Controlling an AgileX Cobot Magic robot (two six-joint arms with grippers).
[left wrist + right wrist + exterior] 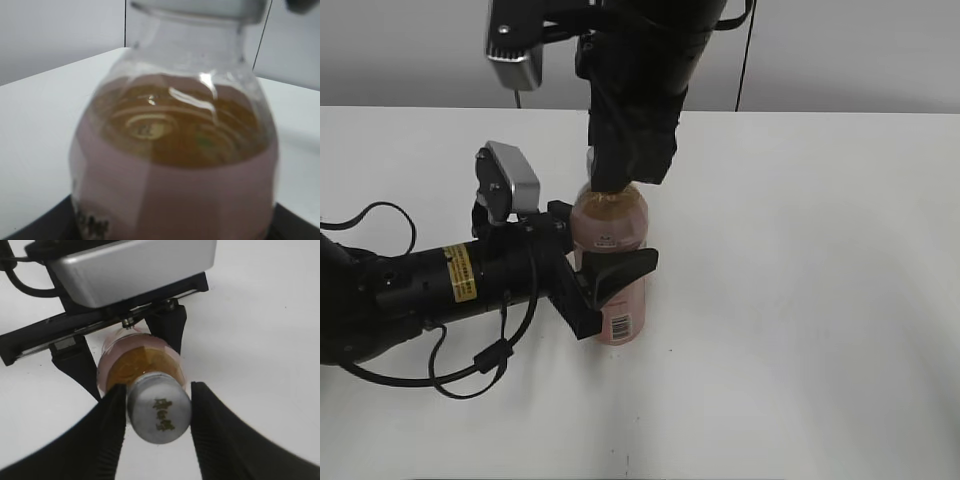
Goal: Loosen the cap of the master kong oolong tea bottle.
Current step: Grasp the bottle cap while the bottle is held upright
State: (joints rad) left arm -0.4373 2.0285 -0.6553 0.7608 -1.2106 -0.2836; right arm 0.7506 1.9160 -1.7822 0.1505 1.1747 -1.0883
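The master kong oolong tea bottle (610, 225) stands upright on the white table, with amber tea, a pink label and a barcode low on its side. My left gripper (605, 248) comes in from the left and is shut on the bottle's body; its dark jaws show at the bottom corners of the left wrist view (170, 231) around the bottle (175, 165). My right gripper (620, 182) hangs straight above and hides the cap in the exterior view. In the right wrist view the white cap (160, 410) sits between both fingers (159, 390), which touch its sides.
The white table (820, 300) spreads around the bottle. A grey wall runs behind the table's far edge (840, 110). The left arm's body and cables (420, 290) lie low along the left of the table.
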